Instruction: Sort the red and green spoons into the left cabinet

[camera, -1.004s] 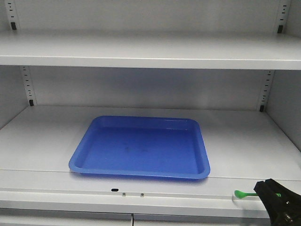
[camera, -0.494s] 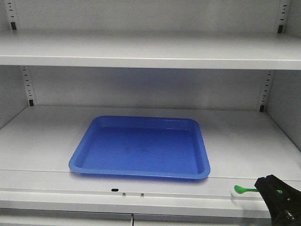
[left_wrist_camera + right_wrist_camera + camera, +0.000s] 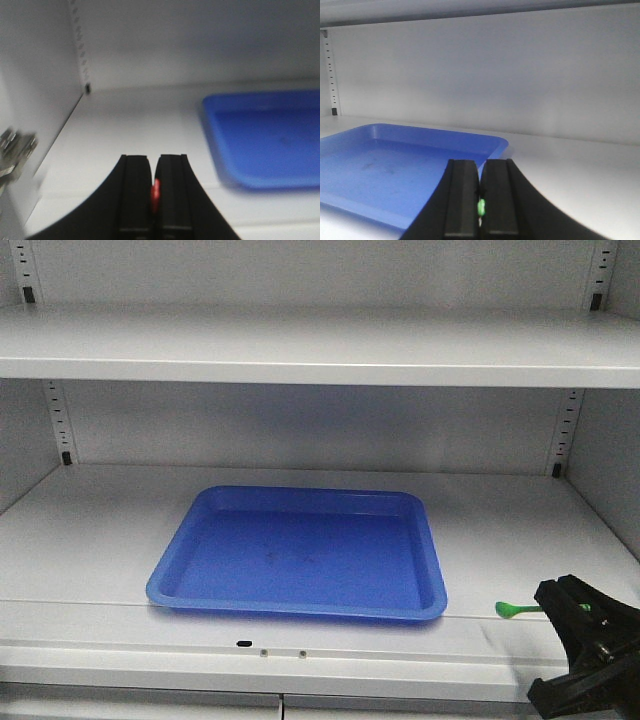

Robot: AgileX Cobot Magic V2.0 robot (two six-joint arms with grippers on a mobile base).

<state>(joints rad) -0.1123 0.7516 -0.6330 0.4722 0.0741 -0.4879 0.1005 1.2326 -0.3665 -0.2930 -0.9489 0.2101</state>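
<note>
A blue tray (image 3: 190, 565) lies empty on the middle cabinet shelf. My right gripper (image 3: 560, 608) is at the lower right of the front view, shut on a green spoon (image 3: 512, 610) whose end sticks out to the left, right of the tray and above the shelf's front. In the right wrist view a sliver of the green spoon (image 3: 481, 206) shows between the closed fingers, with the tray (image 3: 395, 165) ahead to the left. My left gripper (image 3: 154, 165) is shut on a red spoon (image 3: 155, 194), left of the tray (image 3: 265, 140); it is out of the front view.
The cabinet has an upper shelf (image 3: 320, 345) above the tray shelf, side walls with slotted rails (image 3: 60, 420), and a back wall. The left wall (image 3: 35, 100) is close beside my left gripper. Bare shelf lies on both sides of the tray.
My right gripper has risen and moved forward a little with the green spoon, at the shelf's front.
</note>
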